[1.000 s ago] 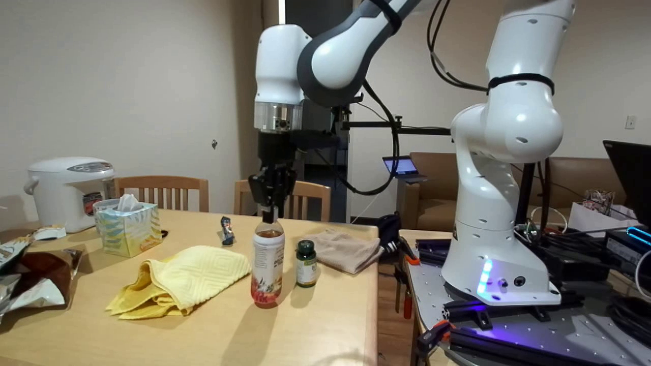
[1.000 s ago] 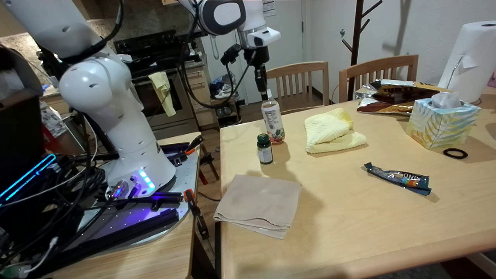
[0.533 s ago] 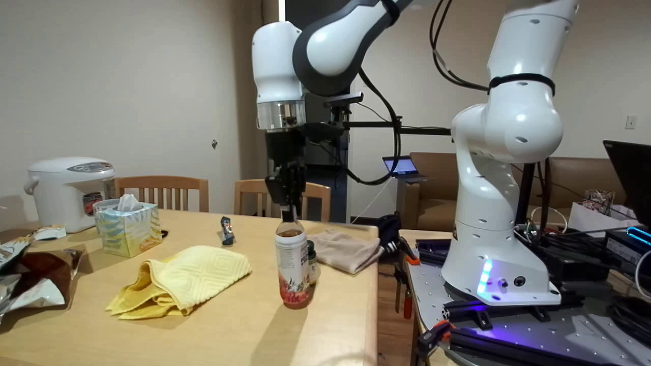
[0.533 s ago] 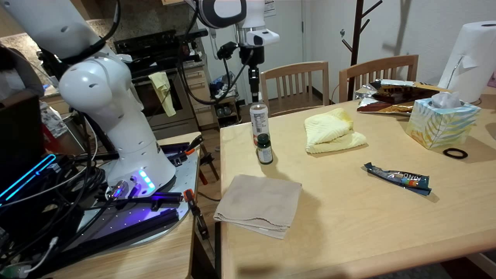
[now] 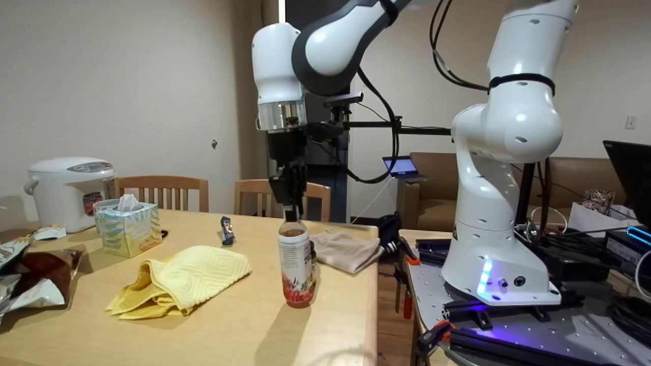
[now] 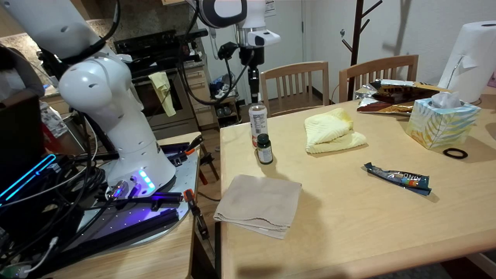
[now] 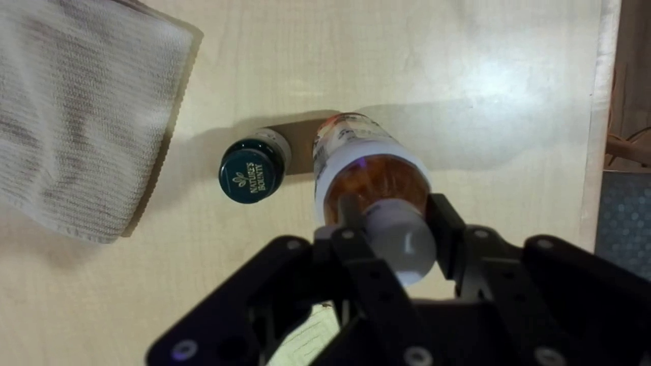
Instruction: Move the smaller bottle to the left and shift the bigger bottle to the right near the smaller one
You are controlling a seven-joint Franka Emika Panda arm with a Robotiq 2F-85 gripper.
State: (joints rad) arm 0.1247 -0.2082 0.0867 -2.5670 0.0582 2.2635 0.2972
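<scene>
now the bigger bottle (image 5: 297, 267) is farther to the right in an exterior view than a second ago, and the gripper (image 7: 394, 216) has come along with it. going left to right there, shiny bags (image 5: 43, 274) lie on the table (image 5: 152, 340), with a white pot (image 5: 66, 190) behind them. next come a tissue box (image 5: 129, 231), a folded yellow cloth (image 5: 188, 277) and a small blue packet (image 5: 227, 232). then comes the bigger bottle, red at the bottom, hiding most of the smaller bottle (image 7: 254, 166), which is short and dark green and stands up straight. as the wrist view shows, the jaws pinch the bigger bottle's white cap (image 7: 403, 246), one on each side. a strip of table shows between the two bottles, so they stand close but apart. to the right of both, a tan cloth (image 5: 346, 249) lies on the table, near its edge.
</scene>
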